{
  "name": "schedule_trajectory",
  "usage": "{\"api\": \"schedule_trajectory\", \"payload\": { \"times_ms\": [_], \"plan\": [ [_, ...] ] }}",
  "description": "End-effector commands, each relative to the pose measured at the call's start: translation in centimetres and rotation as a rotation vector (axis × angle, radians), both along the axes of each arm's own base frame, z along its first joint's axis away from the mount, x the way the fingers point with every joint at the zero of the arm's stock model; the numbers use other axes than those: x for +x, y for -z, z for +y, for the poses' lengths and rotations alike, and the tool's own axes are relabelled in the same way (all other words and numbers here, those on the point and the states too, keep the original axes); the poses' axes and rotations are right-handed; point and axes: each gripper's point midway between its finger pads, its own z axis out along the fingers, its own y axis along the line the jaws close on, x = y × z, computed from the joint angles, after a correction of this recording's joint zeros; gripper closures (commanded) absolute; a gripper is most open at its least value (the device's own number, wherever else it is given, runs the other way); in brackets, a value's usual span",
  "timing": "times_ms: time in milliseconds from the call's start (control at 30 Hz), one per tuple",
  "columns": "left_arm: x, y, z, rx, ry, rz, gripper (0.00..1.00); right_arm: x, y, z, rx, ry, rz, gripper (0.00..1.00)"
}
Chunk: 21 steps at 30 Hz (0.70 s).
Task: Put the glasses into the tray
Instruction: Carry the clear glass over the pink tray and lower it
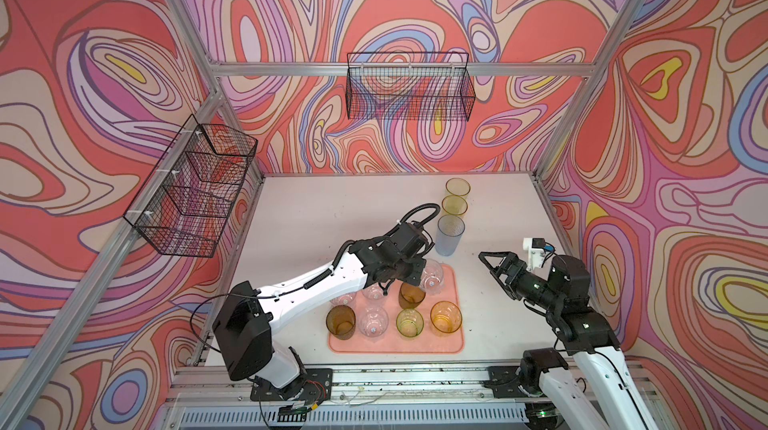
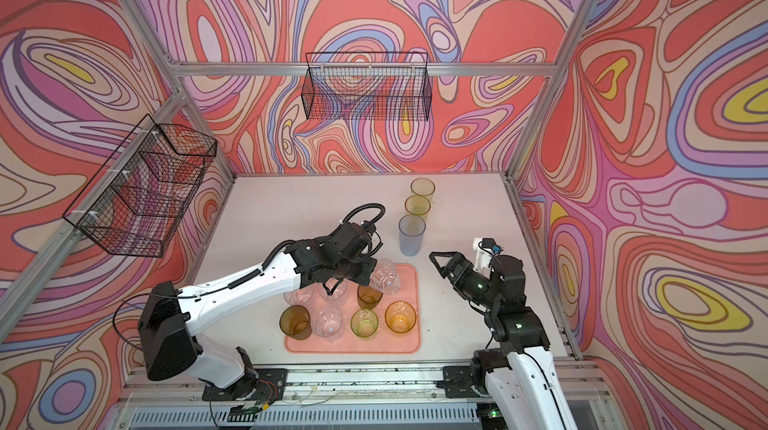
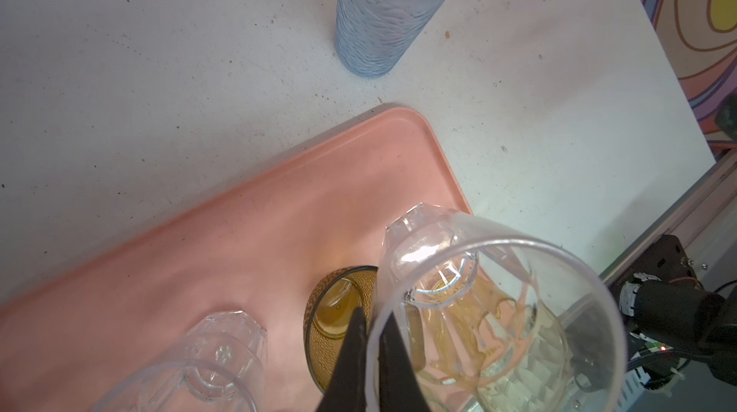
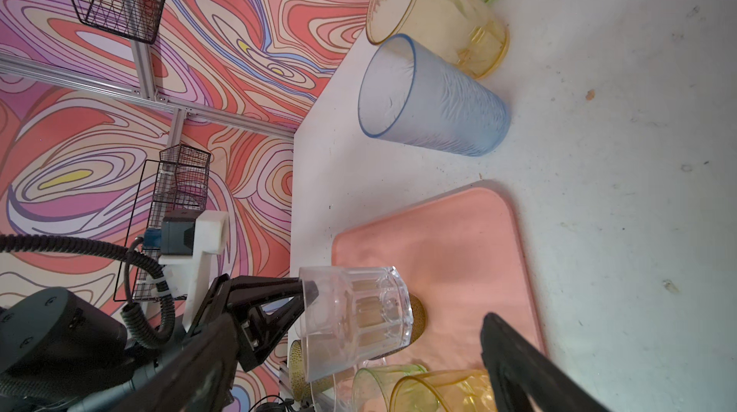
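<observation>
The salmon-pink tray (image 1: 415, 344) (image 2: 353, 344) lies at the table's front middle. On it stand two brown glasses (image 1: 340, 322) (image 1: 411, 295), a green glass (image 1: 409, 322), an orange glass (image 1: 446, 316) and three clear ones (image 1: 374, 322). My left gripper (image 3: 374, 314) is shut on the rim of another clear glass (image 1: 432, 278) (image 4: 355, 318), which hangs slightly tilted over the tray's far right part. My right gripper (image 1: 486, 263) stands open and empty to the right of the tray. A green glass, a yellow glass (image 1: 457, 191) (image 1: 454, 206) and a pale blue glass (image 1: 450, 234) stand on the table behind the tray.
One black wire basket (image 1: 409, 87) hangs on the back wall and another (image 1: 193, 186) on the left wall. The left arm (image 1: 316, 282) reaches over the tray's left half. The table's right edge (image 1: 557, 249) runs close behind the right gripper.
</observation>
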Motion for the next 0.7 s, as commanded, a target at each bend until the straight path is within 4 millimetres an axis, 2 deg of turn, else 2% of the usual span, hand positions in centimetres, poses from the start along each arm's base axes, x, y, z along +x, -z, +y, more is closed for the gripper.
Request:
{"api": "schedule_trajectory", "payload": {
  "times_ms": [0, 167, 667],
  "plan": [
    [0.6, -0.7, -0.8, 0.002, 0.011, -0.023, 1.00, 0.0, -0.3, -0.3, -0.024, 0.010, -0.017, 0.02],
    [0.6, -1.1, -0.6, 0.004, 0.009, -0.027, 1.00, 0.0, 0.2, -0.4, -0.028, 0.010, -0.008, 0.02],
    [-0.2, -1.1, 2.1, 0.046, -0.036, -0.045, 1.00, 0.6, 2.2, -0.4, -0.058, 0.004, 0.046, 0.02]
  ]
}}
